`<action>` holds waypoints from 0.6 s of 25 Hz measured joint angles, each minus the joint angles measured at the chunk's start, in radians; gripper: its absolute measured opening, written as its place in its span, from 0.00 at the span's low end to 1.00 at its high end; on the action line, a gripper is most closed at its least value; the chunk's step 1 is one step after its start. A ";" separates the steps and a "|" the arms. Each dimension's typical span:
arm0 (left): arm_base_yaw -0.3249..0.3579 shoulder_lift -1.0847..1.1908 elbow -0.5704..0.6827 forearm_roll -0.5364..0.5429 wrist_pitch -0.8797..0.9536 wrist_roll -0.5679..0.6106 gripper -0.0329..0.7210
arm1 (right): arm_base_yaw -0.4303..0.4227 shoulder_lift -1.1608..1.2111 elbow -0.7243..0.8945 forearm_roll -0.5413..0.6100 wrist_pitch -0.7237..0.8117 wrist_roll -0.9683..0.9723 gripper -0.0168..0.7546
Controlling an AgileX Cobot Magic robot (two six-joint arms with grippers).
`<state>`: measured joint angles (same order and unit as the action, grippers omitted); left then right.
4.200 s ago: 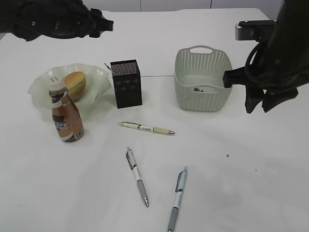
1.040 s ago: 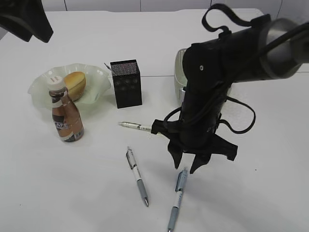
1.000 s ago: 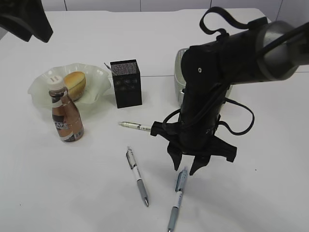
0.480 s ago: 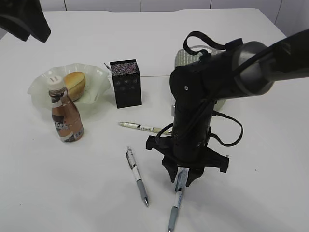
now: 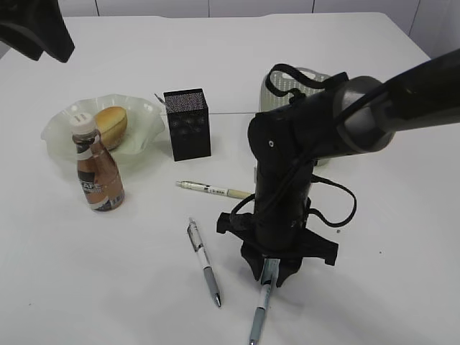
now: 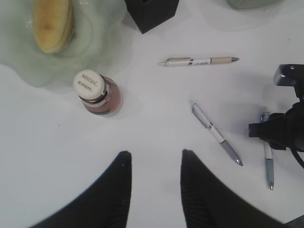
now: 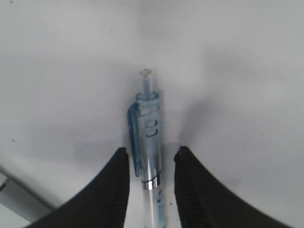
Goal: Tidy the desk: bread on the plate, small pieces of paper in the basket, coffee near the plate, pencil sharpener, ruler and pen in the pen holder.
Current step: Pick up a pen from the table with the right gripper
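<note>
My right gripper (image 7: 152,151) is down on the desk (image 5: 374,237), open, its fingers on either side of a blue pen (image 7: 148,118) with a gap on both sides. A cream pen (image 5: 212,190) and a grey pen (image 5: 204,262) lie nearby. The bread (image 5: 111,123) sits in the plate (image 5: 61,126), and the coffee (image 5: 98,176) stands just in front. The black pen holder (image 5: 188,123) stands upright. My left gripper (image 6: 155,154) hovers high, open and empty. Ruler, pencil sharpener and paper are out of view.
The basket (image 5: 287,83) stands behind my right arm (image 5: 302,151), mostly hidden by it. A thin tip pokes out of the pen holder's top left corner; I cannot tell what it is. My left arm (image 5: 32,29) hangs over the far left corner.
My right arm has swung from beside the basket to the front of the desk and come down, so its open fingers now straddle the blue pen. The left arm has risen a little and moved sideways.
</note>
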<state>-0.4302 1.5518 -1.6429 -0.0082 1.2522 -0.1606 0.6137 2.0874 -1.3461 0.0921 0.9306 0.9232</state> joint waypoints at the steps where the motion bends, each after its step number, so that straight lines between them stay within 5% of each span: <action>1: 0.000 0.000 0.000 0.000 0.000 0.000 0.39 | 0.000 0.004 0.000 0.000 -0.001 0.000 0.33; 15: 0.000 0.000 0.000 0.001 0.000 0.002 0.37 | 0.003 0.020 0.000 -0.004 -0.002 0.000 0.33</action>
<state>-0.4302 1.5518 -1.6429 -0.0067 1.2522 -0.1590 0.6163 2.1077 -1.3461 0.0881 0.9282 0.9232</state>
